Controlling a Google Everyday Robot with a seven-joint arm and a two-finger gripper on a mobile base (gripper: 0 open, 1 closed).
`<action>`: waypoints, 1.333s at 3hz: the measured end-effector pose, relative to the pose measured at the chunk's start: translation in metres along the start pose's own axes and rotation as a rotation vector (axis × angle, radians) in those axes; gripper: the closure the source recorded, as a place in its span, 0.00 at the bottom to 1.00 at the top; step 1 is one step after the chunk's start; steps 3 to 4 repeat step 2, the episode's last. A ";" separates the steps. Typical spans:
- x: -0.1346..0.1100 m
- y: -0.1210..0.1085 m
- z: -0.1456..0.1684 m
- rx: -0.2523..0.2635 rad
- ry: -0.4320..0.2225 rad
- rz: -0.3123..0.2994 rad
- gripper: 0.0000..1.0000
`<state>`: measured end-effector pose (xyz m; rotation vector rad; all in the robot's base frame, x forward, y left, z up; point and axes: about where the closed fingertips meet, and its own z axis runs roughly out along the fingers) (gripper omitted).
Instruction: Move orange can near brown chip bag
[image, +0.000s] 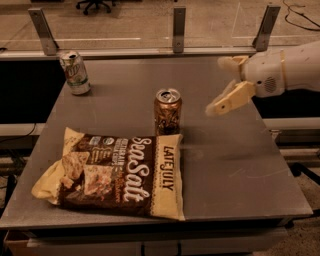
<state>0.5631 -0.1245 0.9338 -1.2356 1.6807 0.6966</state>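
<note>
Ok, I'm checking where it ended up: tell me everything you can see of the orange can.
The orange can is a small orange-brown metal soda can with pale lettering and a silver top. It stands upright on the grey table, right behind the far edge of the brown chip bag; contact cannot be told. Nothing holds it: the gripper hangs open toward the picture's right, clear of it.
</note>
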 end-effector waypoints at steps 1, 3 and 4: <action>-0.030 -0.050 -0.062 0.158 -0.042 -0.100 0.00; -0.052 -0.061 -0.083 0.205 -0.068 -0.137 0.00; -0.052 -0.061 -0.083 0.205 -0.068 -0.137 0.00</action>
